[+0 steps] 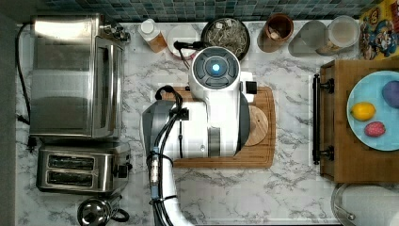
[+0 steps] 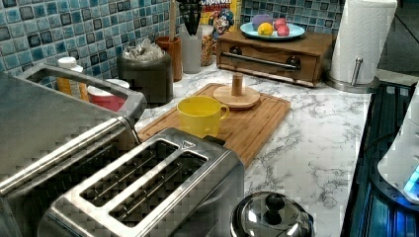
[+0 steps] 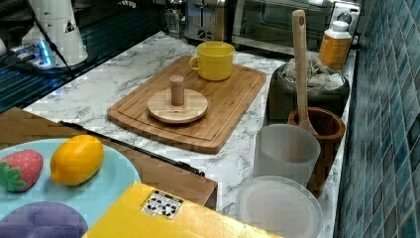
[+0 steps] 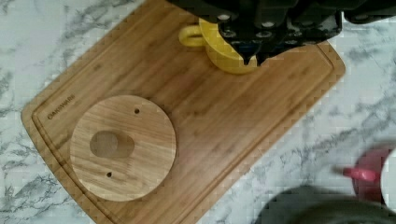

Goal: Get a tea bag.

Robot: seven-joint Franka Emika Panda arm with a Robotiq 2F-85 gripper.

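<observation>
Inspecting the scene, I find the tea bags (image 3: 313, 74) heaped in a dark round jar (image 3: 307, 96) on the counter (image 3: 99, 94), just behind the far edge of the wooden cutting board (image 3: 223, 106). The jar's round wooden lid (image 3: 177, 105) lies on that board, well apart from the jar, so the opening is clear. A yellow mug (image 3: 215, 60) stands at the board's other end, and a wooden cup (image 3: 324, 131) with a spoon stands touching or just beside the jar.

The end effector (image 4: 250, 57) hangs over the board near the mug, nothing in it as far as I can see; its fingers are almost closed.

I judge each tea bag light, soft and easily crushed, with strings liable to tangle and drag neighbours out. I would pinch one topmost sachet by its paper body, gently, and lift straight up.
</observation>
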